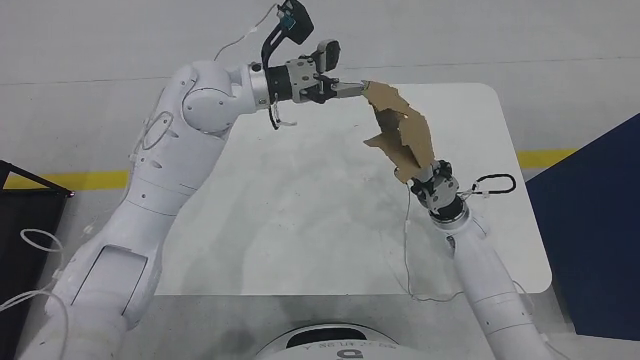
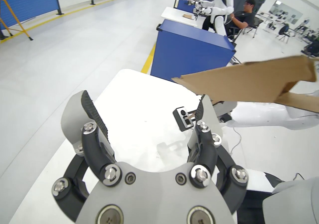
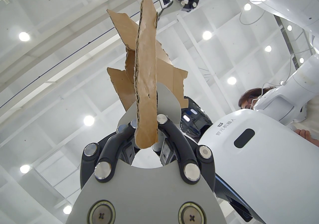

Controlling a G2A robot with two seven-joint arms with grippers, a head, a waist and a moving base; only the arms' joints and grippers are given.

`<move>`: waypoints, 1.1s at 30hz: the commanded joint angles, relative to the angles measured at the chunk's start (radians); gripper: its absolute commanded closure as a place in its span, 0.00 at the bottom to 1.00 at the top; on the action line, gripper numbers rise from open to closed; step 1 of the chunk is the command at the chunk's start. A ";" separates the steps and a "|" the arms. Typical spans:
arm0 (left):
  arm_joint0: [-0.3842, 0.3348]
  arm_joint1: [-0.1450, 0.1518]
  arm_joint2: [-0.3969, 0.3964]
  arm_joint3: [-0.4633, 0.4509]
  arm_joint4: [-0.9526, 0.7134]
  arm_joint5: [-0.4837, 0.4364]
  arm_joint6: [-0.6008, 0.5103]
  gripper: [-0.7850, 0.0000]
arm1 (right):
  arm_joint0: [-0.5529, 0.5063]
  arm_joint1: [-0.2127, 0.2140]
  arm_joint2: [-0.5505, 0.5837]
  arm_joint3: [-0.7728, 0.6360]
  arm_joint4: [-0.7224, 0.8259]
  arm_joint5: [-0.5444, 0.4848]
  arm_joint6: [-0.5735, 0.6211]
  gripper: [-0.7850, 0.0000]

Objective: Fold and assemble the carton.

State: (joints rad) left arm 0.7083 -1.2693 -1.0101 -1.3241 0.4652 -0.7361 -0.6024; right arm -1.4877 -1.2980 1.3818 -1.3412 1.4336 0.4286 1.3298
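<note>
A pale grey floor with a yellow line runs behind a white worktop with rounded corners, and a blue cabinet stands just beside the worktop on the robot's right. The carton, a flattened piece of brown corrugated board with uneven flaps sticking out to the sides, is held in the air above the right part of the worktop, clear of the surface and tilted. The right end effector points upward and is clamped on the carton's lower edge, the board pinched between its two fingers. The left end effector is at the far side of the worktop, at the carton's upper end, with its fingers spread wide apart and nothing between them. One fingertip sits just beside the carton's edge; whether it touches cannot be told.
</note>
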 commanded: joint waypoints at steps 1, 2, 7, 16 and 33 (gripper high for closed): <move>0.004 -0.001 0.005 -0.012 0.031 0.019 0.028 0.00 | 0.002 0.001 -0.004 -0.002 -0.011 0.003 -0.004 1.00; 0.005 -0.004 0.012 -0.018 0.035 0.027 0.038 0.00 | 0.003 0.001 -0.007 -0.004 -0.017 0.004 -0.007 1.00; -0.013 -0.020 0.067 -0.029 0.092 0.074 0.091 0.00 | 0.006 0.004 -0.019 -0.007 -0.046 0.007 -0.028 1.00; -0.070 -0.051 0.191 -0.032 0.087 -0.037 0.054 0.00 | 0.008 0.006 -0.031 0.002 -0.058 0.002 -0.053 1.00; -0.109 -0.041 0.202 -0.042 0.105 -0.159 -0.020 0.00 | 0.015 0.010 -0.033 0.015 -0.014 0.021 -0.068 1.00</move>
State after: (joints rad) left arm 0.5970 -1.3124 -0.7978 -1.3673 0.5644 -0.9012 -0.6399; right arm -1.4739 -1.2877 1.3488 -1.3283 1.4083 0.4427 1.2623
